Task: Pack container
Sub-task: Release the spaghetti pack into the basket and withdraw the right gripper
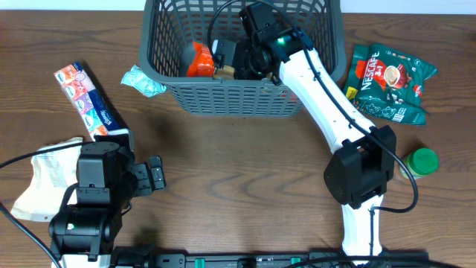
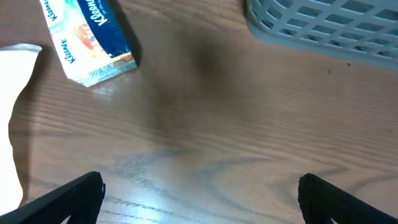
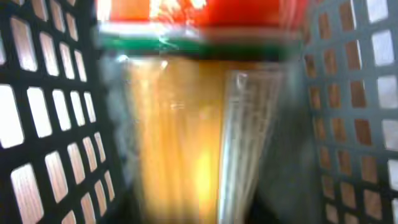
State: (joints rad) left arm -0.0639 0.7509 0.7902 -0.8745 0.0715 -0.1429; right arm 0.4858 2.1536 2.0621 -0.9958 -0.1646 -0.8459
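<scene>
The dark grey slotted container [image 1: 223, 100] stands at the table's back centre; its corner shows in the left wrist view [image 2: 323, 28]. My right gripper [image 1: 232, 61] reaches down inside it. In the right wrist view a clear packet of yellow pasta with a red and green end [image 3: 174, 137] fills the space between the jaws, with the container's lattice walls [image 3: 37, 124] on both sides; the fingers are mostly hidden by it. The packet's orange-red end shows in the overhead view [image 1: 198, 59]. My left gripper [image 1: 155, 177] [image 2: 199, 193] is open and empty, high over bare table at the front left.
A Kleenex tissue pack [image 1: 85, 100] [image 2: 93, 43] lies at the left, a white bag [image 1: 44, 175] at the left edge. A teal packet [image 1: 143, 80] lies by the container's left corner. Green Nescafe packets [image 1: 387, 82] and a green-lidded jar [image 1: 420, 162] are at the right.
</scene>
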